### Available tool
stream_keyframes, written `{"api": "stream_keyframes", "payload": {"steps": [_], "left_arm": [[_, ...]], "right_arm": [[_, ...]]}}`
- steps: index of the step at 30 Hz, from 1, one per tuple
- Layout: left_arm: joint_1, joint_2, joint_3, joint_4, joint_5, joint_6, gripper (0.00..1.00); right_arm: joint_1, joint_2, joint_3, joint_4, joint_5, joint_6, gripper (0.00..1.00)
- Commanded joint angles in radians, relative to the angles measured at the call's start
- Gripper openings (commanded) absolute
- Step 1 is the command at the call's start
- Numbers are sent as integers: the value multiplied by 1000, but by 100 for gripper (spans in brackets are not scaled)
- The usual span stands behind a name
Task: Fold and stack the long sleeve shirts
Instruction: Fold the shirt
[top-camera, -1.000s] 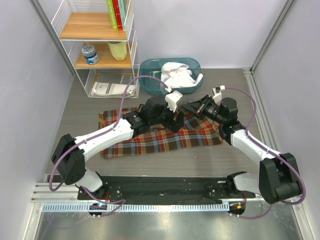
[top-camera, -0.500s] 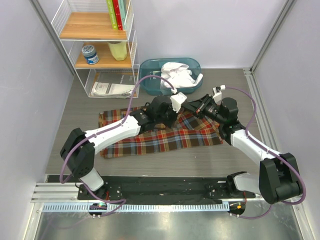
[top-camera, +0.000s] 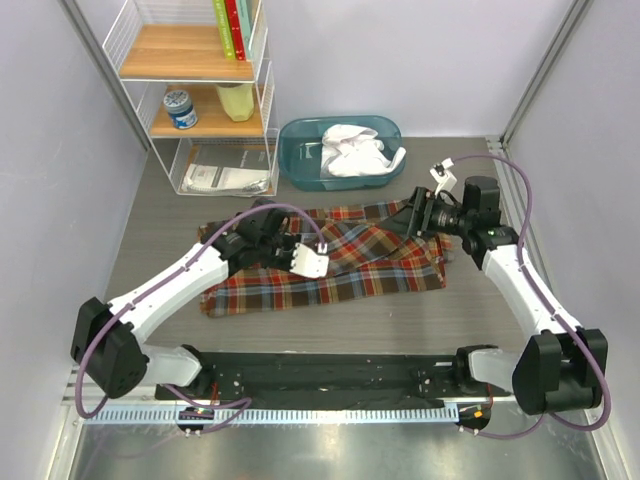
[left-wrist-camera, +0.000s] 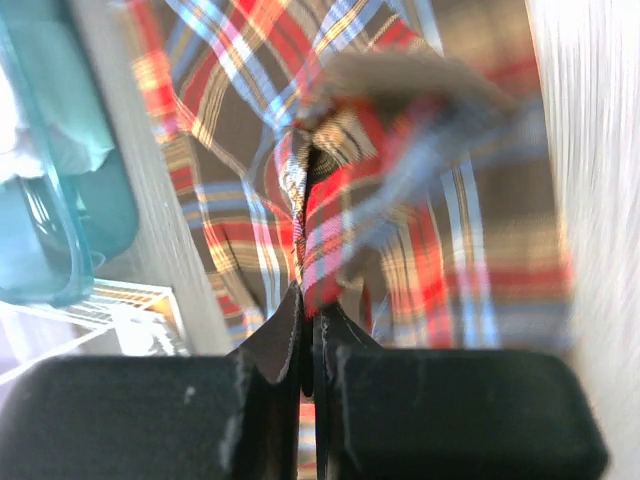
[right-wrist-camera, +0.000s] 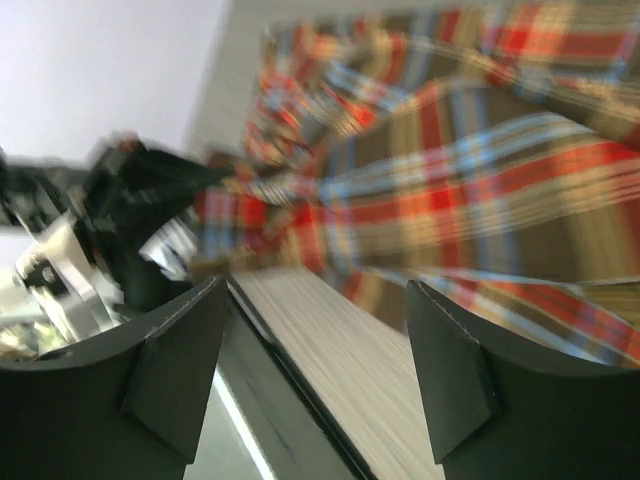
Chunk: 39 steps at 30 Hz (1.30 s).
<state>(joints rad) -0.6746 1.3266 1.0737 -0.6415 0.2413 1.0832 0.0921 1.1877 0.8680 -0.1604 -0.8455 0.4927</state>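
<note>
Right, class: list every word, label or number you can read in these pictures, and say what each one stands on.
Nothing here can be read.
Book spines on the top shelf: lettering too small.
Jar: label too small.
Booklet in the wire basket: print too small.

The plaid flannel shirt is soft woven cloth, matt and slightly fuzzy, creased into folds. The white shirt is smooth plain cloth, crumpled in a glossy, translucent teal plastic bin. The table has a matt grey wood-grain surface. The shelf rack is white-coated metal wire carrying pale wooden boards. The left arm and right arm wear glossy white plastic shells. The front rail is brushed metal.
</note>
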Motion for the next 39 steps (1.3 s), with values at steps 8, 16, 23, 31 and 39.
{"api": "stream_keyframes", "payload": {"steps": [8, 16, 23, 31, 39], "left_arm": [[194, 23, -86, 68, 114, 679, 0], [277, 39, -150, 77, 136, 830, 0], [380, 16, -224, 101, 79, 882, 32], [497, -26, -136, 74, 85, 493, 82], [500, -66, -2, 129, 99, -138, 100]], "right_arm": [[-12, 125, 95, -390, 68, -552, 68], [-8, 231, 118, -409, 132, -608, 58], [21, 282, 123, -401, 197, -586, 56], [54, 384, 112, -372, 429, -537, 53], [-17, 536, 124, -390, 643, -589, 44]]}}
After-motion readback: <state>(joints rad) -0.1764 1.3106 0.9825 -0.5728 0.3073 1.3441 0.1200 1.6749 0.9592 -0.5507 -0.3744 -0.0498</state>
